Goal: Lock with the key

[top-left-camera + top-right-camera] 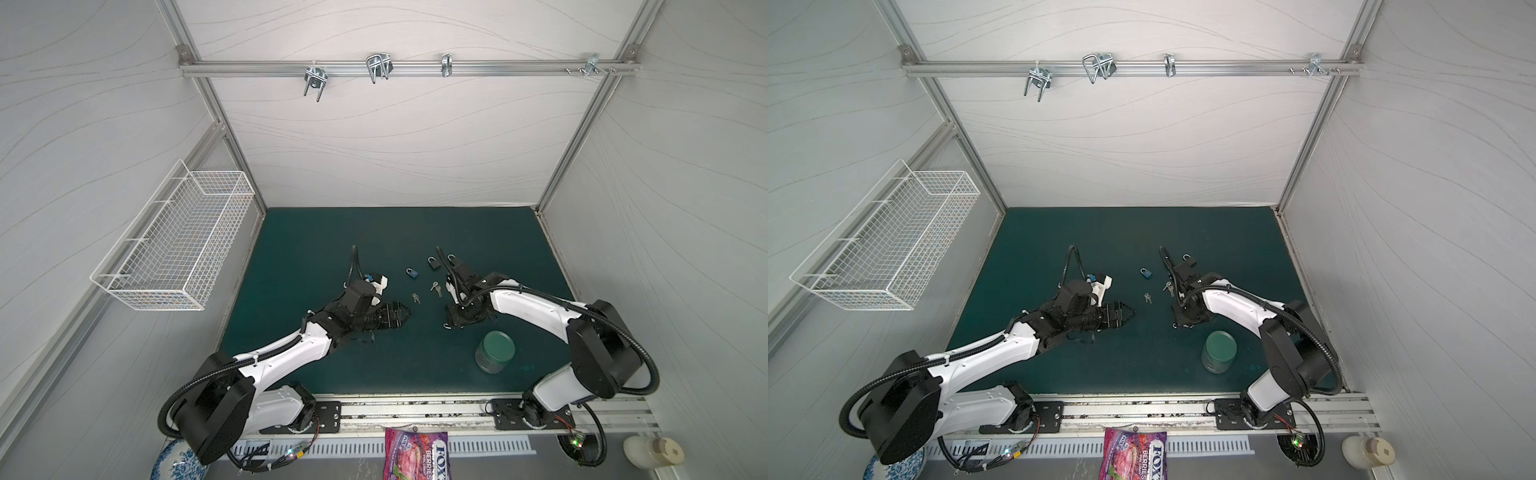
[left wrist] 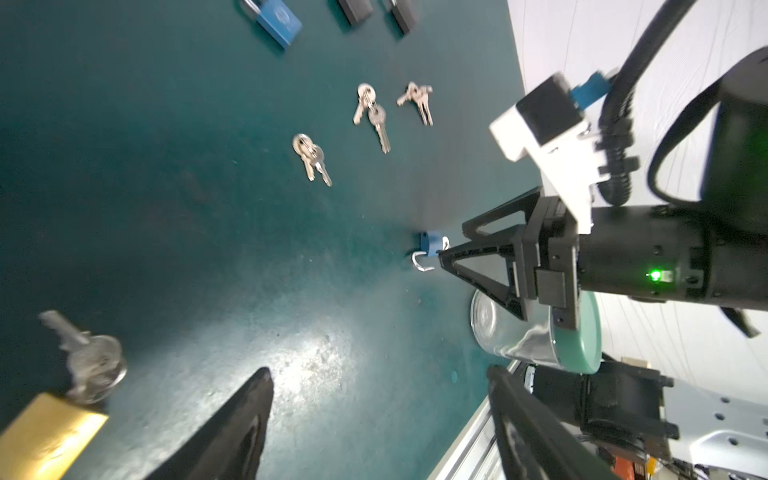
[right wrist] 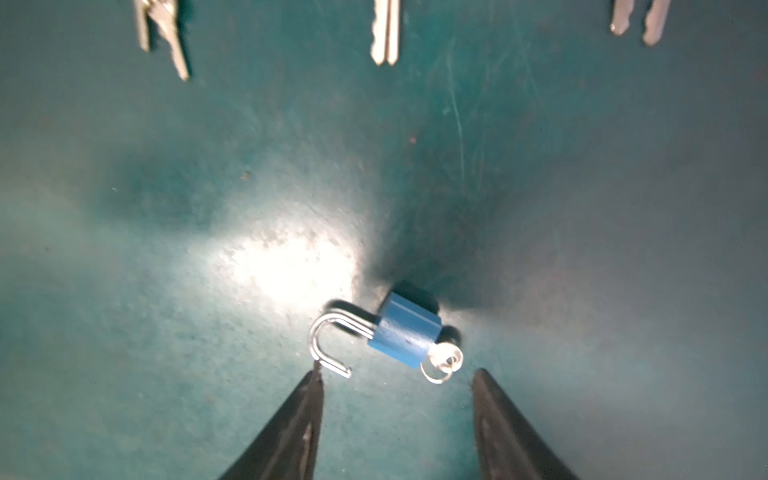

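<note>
Black wedge-shaped fingers (image 3: pixel 291 436) of the right claw (image 3: pixel 397 401) stand spread apart, pinching nothing. Just ahead of their tips the small blue padlock (image 3: pixel 405 332) lies on the green surface (image 3: pixel 166 249), its shackle swung open and a key (image 3: pixel 446 358) seated in its keyhole; one fingertip sits almost at the shackle's free end. In a top view the right arm (image 1: pixel 528 307) rises from its base at the front rail, folds at a high elbow and drops its wrist steeply onto this spot. The left claw (image 2: pixel 374 419) is likewise spread wide and empty, held low and near level, its forearm (image 1: pixel 291 353) stretched towards the middle. A brass padlock (image 2: pixel 45 436) with a key touching its end shows just outside one finger. Further out lie three key bunches (image 2: pixel 311 158), another blue padlock (image 2: pixel 276 20), two black padlocks (image 2: pixel 355 10) and a green-lidded jar (image 1: pixel 494 351).
</note>
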Robot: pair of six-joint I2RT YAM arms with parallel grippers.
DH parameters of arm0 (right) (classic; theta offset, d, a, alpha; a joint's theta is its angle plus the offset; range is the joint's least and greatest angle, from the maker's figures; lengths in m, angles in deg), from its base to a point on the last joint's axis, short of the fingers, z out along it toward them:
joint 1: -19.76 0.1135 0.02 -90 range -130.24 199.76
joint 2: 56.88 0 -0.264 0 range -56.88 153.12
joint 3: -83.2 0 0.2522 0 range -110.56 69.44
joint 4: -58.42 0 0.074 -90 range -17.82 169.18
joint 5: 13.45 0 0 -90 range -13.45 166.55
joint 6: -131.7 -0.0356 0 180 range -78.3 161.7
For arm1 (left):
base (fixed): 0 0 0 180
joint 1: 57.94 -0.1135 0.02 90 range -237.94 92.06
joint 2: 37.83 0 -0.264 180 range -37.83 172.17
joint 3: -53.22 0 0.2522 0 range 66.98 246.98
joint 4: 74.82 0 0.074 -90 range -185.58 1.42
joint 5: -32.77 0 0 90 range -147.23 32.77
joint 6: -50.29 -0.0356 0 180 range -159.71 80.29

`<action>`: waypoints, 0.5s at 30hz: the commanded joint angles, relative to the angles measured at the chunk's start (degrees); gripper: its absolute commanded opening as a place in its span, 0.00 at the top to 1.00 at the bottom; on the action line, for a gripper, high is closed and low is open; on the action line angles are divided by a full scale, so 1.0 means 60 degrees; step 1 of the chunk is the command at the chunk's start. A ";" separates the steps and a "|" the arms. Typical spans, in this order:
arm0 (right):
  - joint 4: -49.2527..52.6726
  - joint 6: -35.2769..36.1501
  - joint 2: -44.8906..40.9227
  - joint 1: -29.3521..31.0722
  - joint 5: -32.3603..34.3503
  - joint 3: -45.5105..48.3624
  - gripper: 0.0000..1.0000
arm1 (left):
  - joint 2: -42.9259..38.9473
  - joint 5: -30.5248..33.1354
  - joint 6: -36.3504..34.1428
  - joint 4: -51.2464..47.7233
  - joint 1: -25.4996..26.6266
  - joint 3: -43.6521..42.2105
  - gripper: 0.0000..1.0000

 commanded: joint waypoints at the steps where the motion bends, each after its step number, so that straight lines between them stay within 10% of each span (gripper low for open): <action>1: -0.0006 0.0683 0.0404 -0.0259 -0.0515 -0.0228 0.28 | -0.0534 -0.0318 -0.0067 -0.0196 -0.0363 0.0057 0.19; 15: -0.0031 0.1054 0.1145 -0.0596 -0.2664 -0.0321 0.18 | -0.1193 -0.0414 -0.0026 -0.0532 -0.0781 -0.0498 0.20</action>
